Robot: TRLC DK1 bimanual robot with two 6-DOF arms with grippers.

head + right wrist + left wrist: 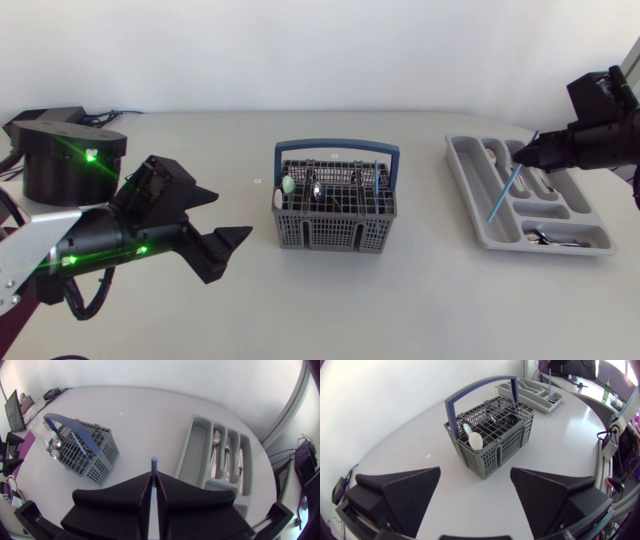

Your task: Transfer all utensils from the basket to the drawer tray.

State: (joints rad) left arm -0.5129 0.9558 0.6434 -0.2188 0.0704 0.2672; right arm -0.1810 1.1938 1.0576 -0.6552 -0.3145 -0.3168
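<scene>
My right gripper [523, 152] pinches blue utensil [503, 192] by top end near tray [462, 178]: looks light, stiff, slippery; left gripper [475, 471] open, basket [492, 442] at 12 o'clock

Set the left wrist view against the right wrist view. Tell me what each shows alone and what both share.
Only the left wrist view: the left gripper up close, open, its fingers wide apart with nothing between them, and the basket ahead of it.
Only the right wrist view: the right gripper up close, shut on a blue utensil that sticks out ahead of its fingers.
Both: the grey basket with its blue handle and utensils standing in it, the grey drawer tray, the blue utensil and both grippers.
</scene>
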